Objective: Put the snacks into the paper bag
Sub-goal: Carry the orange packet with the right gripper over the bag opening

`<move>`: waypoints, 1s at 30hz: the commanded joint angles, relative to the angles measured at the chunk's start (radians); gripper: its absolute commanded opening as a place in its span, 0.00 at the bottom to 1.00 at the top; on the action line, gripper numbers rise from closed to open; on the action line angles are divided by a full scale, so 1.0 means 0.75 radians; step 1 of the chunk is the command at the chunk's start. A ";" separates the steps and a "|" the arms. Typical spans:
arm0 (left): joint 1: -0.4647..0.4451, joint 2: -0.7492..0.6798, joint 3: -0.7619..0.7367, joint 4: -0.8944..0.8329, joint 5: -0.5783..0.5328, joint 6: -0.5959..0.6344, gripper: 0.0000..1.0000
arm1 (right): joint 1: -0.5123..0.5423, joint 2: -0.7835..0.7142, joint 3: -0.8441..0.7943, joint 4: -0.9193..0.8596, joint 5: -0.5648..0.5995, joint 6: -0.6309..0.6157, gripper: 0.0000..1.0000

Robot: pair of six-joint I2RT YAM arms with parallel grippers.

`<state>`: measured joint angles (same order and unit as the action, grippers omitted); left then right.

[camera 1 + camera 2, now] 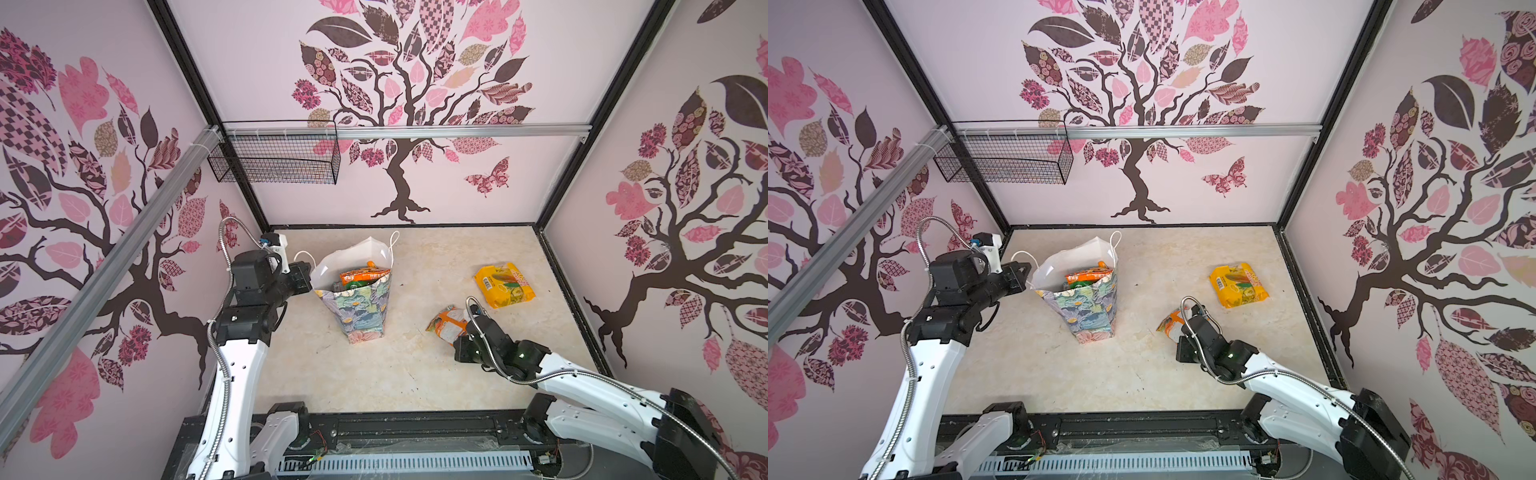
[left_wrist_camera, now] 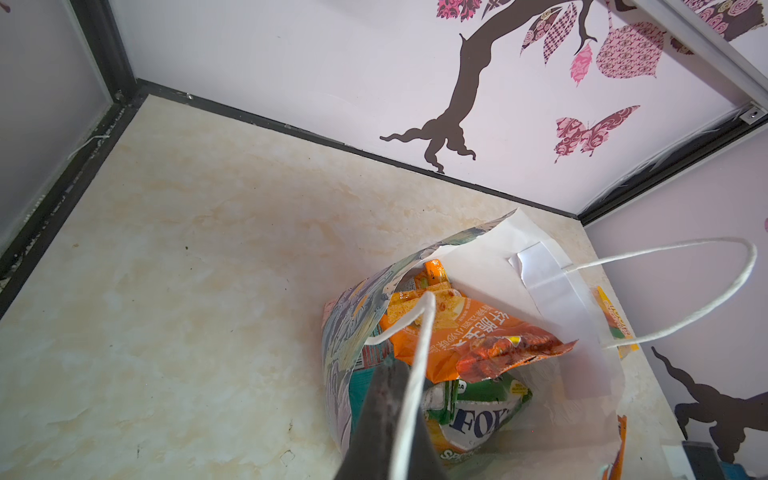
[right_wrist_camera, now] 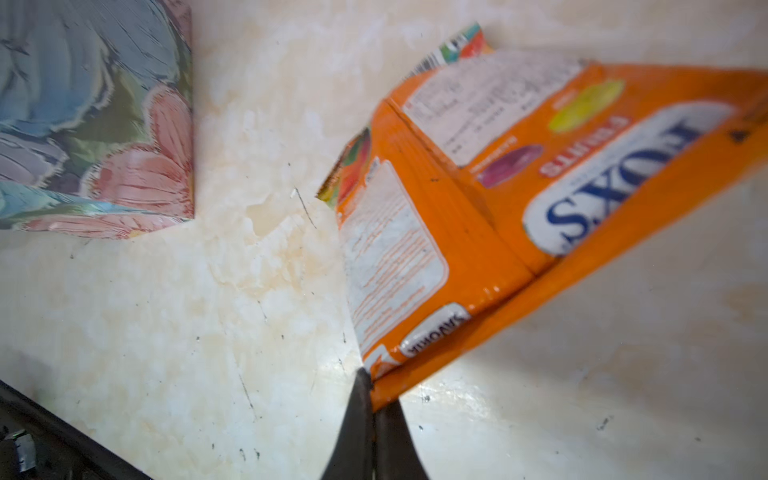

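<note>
The paper bag [image 1: 360,309] [image 1: 1090,309] stands upright left of the table's middle, floral outside and white inside. An orange packet [image 2: 465,332] and a green one [image 2: 482,411] lie among the snacks inside it. My left gripper [image 2: 401,374] [image 1: 304,277] is at the bag's left rim, shut on a white cord handle [image 2: 417,374]. My right gripper [image 3: 374,395] is shut on the edge of an orange-and-white packet [image 3: 498,187] [image 1: 448,323], right of the bag and tilted off the table. A yellow packet [image 1: 505,286] [image 1: 1239,286] lies flat at the far right.
A black wire basket [image 1: 274,160] hangs from the aluminium rail [image 1: 436,132] on the back wall, high at the left. Patterned walls close in the beige table [image 1: 374,374] on three sides. The bag's other handle [image 2: 706,282] loops free on the side away from my left gripper.
</note>
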<state>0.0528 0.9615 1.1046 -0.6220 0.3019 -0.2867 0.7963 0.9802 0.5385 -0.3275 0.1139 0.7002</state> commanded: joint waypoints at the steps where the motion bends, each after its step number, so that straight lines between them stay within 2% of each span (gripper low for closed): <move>1: 0.008 -0.022 -0.029 0.044 0.019 0.000 0.05 | 0.003 -0.023 0.142 -0.142 0.069 -0.132 0.00; 11: 0.009 -0.022 -0.031 0.045 0.014 -0.002 0.05 | 0.004 0.092 0.449 -0.334 0.073 -0.305 0.00; 17: 0.009 -0.024 -0.033 0.046 0.015 -0.003 0.05 | 0.007 0.105 0.588 -0.352 0.034 -0.351 0.00; 30: 0.011 -0.033 -0.029 0.041 0.009 -0.002 0.05 | 0.021 0.132 0.950 -0.286 -0.203 -0.385 0.00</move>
<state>0.0544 0.9554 1.1030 -0.6220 0.3012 -0.2878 0.8028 1.0657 1.1843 -0.5888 0.0093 0.4358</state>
